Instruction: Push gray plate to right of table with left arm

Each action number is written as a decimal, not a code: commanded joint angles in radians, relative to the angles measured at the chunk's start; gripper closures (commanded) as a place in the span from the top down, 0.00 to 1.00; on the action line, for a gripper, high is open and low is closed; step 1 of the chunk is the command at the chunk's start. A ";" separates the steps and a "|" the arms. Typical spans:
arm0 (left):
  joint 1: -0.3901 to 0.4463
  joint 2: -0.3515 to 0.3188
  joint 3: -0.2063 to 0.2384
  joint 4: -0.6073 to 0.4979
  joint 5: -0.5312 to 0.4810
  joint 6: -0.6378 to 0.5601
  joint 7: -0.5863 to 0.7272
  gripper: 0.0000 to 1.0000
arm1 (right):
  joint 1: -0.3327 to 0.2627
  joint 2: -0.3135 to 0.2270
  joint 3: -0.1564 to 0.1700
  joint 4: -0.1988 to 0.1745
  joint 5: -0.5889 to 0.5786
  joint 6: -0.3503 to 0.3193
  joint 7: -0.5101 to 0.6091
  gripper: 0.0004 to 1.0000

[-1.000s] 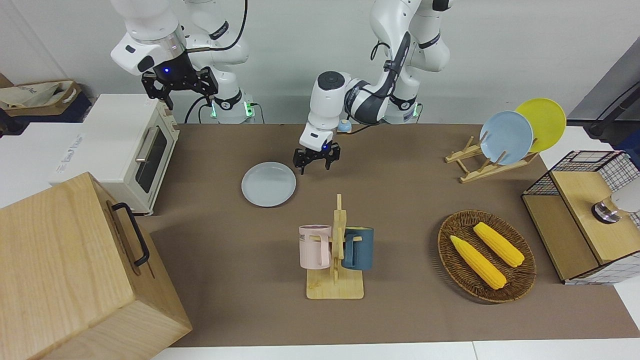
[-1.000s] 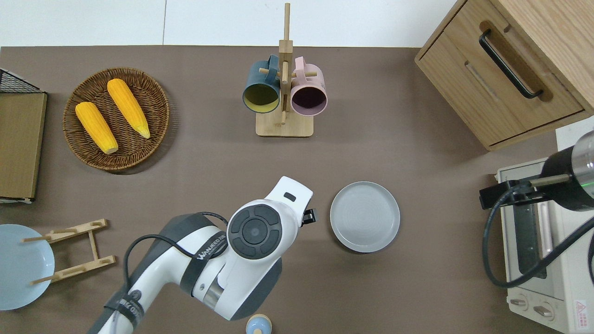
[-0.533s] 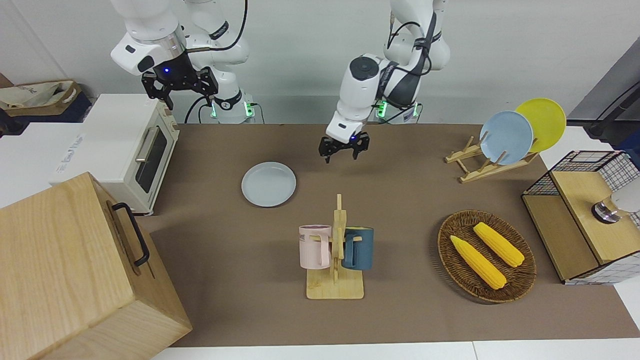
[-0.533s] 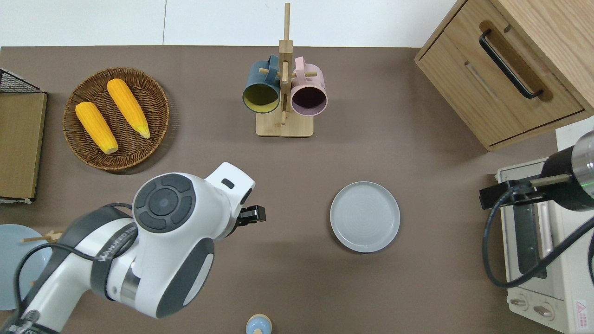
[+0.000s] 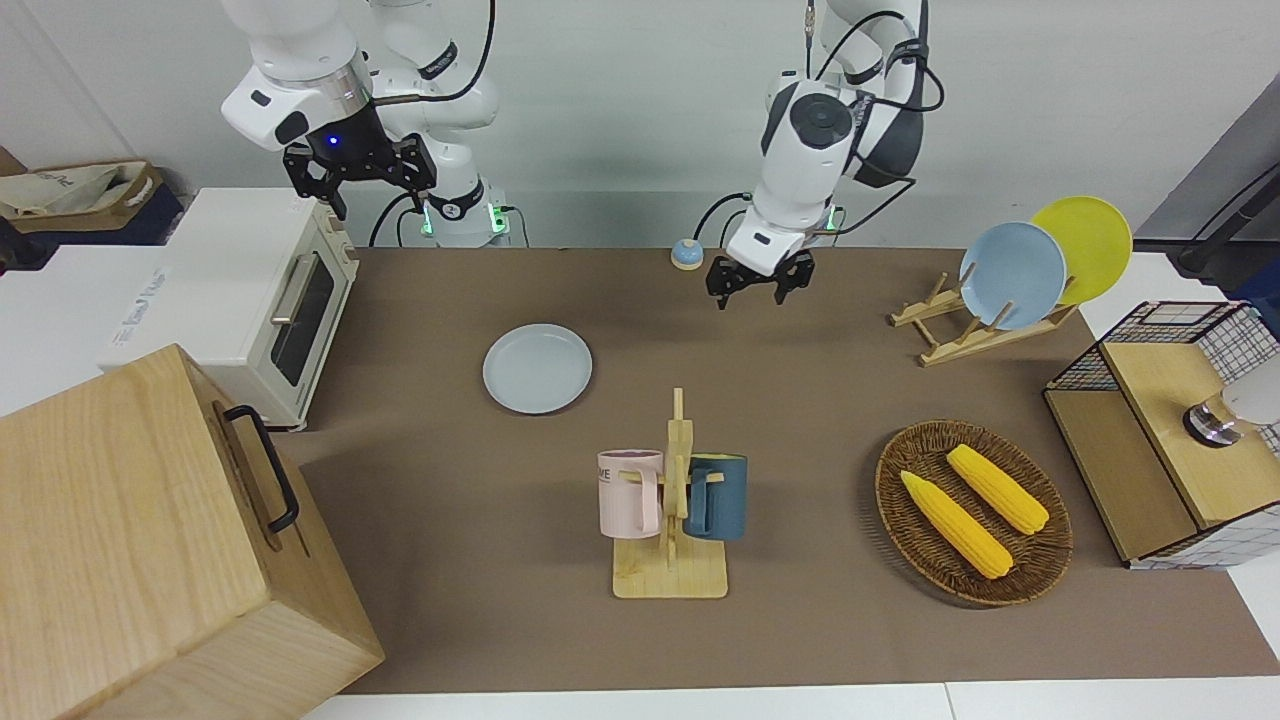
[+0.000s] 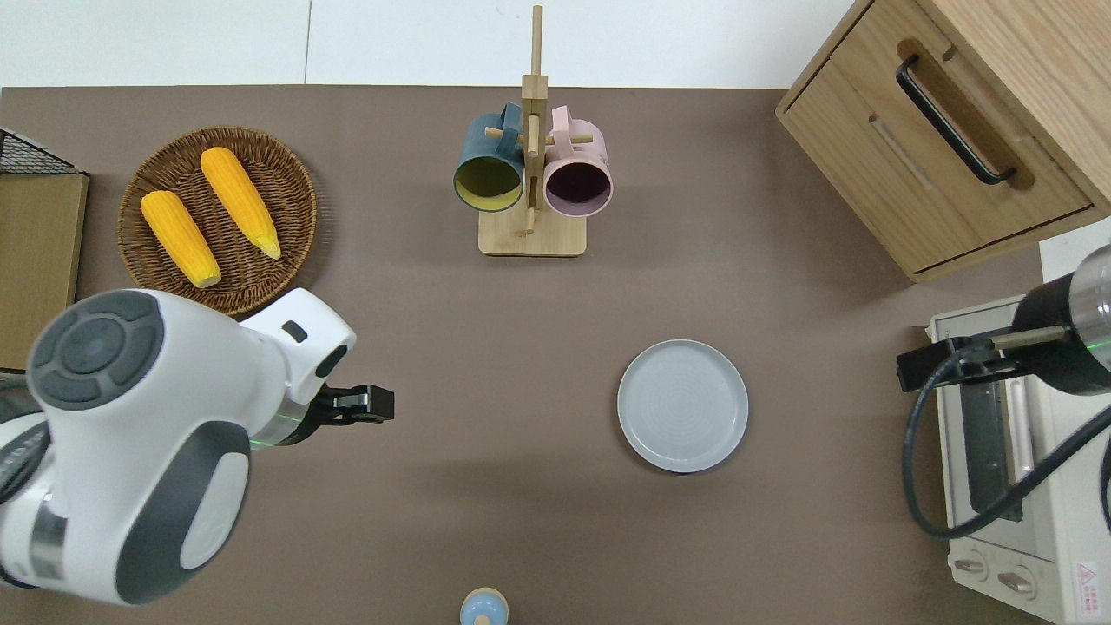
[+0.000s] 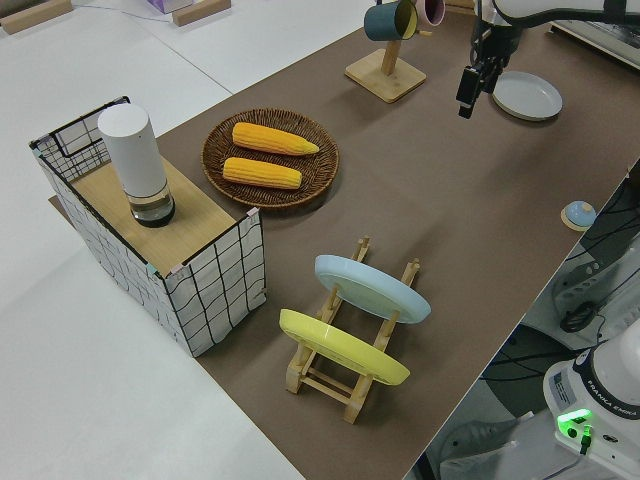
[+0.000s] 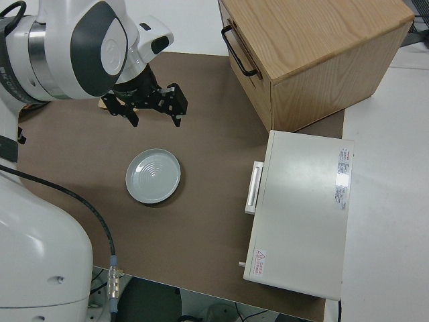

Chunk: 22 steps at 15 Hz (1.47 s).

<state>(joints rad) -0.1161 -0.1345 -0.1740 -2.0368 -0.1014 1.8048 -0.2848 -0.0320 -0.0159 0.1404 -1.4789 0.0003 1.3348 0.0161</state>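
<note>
Looking down on the tabletop [image 6: 417,295], we find the gray plate [image 6: 682,405] lying flat on the brown mat, toward the right arm's end and somewhat nearer the robots' edge than the middle. It sits alone, nothing touching it. The left arm [image 6: 130,443] hangs over bare mat toward its own end of the tabletop, near the robots' edge, and its tool [image 5: 759,284] is well apart from the plate, with the fingers spread and nothing between them. The right arm is parked; its tool [image 5: 358,172] also shows released fingers. The mug stand [image 6: 531,230] (one pink mug, one dark blue) stands toward the edge farthest from the robots. The wicker basket [image 6: 286,187] with two corn cobs [image 6: 239,200] lies toward the left arm's end.
</note>
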 commanded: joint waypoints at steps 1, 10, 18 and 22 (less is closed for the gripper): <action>0.079 -0.025 0.007 0.064 -0.008 -0.113 0.125 0.99 | -0.020 -0.002 0.016 0.009 0.004 -0.016 0.013 0.98; 0.079 -0.037 0.154 0.148 0.063 -0.235 0.329 0.99 | -0.019 -0.002 0.016 0.009 0.004 -0.016 0.013 0.98; 0.081 -0.040 0.214 0.282 0.104 -0.314 0.406 0.99 | -0.020 -0.002 0.016 0.009 0.004 -0.016 0.012 0.98; 0.079 -0.037 0.220 0.334 0.152 -0.334 0.409 0.99 | -0.020 -0.002 0.016 0.009 0.004 -0.016 0.013 0.98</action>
<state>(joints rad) -0.0343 -0.1769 0.0428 -1.7481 0.0130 1.5063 0.1107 -0.0320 -0.0159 0.1404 -1.4789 0.0003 1.3348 0.0161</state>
